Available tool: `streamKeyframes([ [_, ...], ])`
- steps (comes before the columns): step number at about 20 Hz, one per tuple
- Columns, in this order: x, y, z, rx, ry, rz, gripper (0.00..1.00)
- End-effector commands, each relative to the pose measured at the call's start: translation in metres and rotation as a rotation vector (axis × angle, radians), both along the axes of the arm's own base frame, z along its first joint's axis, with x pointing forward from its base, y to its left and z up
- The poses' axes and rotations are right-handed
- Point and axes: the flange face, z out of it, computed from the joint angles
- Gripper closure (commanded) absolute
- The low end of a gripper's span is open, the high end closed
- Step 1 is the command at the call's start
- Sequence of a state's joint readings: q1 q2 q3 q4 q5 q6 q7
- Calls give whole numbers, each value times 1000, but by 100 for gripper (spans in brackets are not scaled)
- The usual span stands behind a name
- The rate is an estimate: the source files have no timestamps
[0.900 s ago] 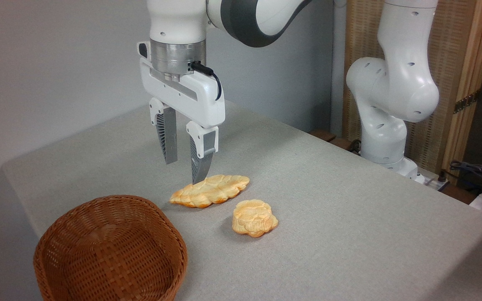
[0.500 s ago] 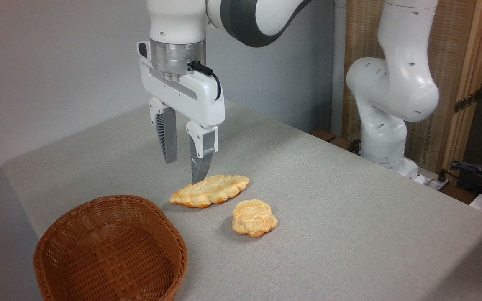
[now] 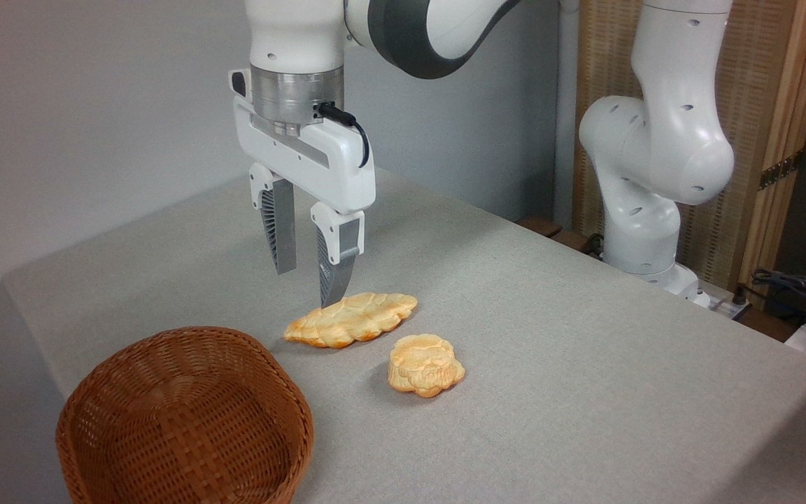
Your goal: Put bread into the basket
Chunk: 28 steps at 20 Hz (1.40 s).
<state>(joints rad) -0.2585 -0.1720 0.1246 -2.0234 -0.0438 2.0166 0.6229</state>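
Pointing straight down, end effector parted over table.

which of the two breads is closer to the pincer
The long, flat leaf-shaped bread, almost beneath the open pincer; the small round bun lies farther right.

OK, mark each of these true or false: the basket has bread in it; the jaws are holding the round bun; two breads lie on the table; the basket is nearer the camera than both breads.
1. The basket has bread in it. False: it holds nothing.
2. The gripper has the round bun between its jaws. False: the jaws are open and hold nothing, above the long flat bread.
3. Two breads lie on the table. True.
4. The basket is nearer the camera than both breads. True.
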Motion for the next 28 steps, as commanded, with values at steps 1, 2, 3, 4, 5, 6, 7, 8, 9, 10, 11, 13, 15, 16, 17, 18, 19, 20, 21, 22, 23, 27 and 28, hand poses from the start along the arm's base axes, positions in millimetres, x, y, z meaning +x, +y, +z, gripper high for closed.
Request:
streamKeyframes([
  [1,3,1,4,1,1,0,0],
  [2,3,1,4,1,2,0,0],
  [3,3,1,4,3,4,1,0],
  [4,2,1,4,3,7,-2,0],
  [5,1,0,3,5,19,-5,0],
  [6,1,0,2,5,20,-5,0],
  [7,2,-1,1,7,23,-8,0],
  [8,5,-1,-9,12,41,-5,0],
  [9,7,0,-15,14,47,-3,0],
  [10,7,1,-18,14,53,-2,0],
  [11,7,4,-23,16,58,-6,0],
  [13,3,10,-42,25,90,-45,0],
  [15,0,33,-57,25,122,-50,0],
  [16,-2,38,-62,25,133,-59,0],
  [17,-3,42,-65,25,138,-69,0],
  [18,-4,47,-70,27,148,-85,0],
  [19,-6,57,-75,27,154,-109,0],
  [20,-7,66,-79,36,166,-135,0],
  [21,-9,69,-81,37,172,-155,0],
  [22,-10,69,-83,40,177,-162,0],
  [23,-11,70,-86,47,182,-167,0],
  [27,-18,71,-103,77,218,-264,0],
  [28,-18,72,-106,77,222,-271,0],
])
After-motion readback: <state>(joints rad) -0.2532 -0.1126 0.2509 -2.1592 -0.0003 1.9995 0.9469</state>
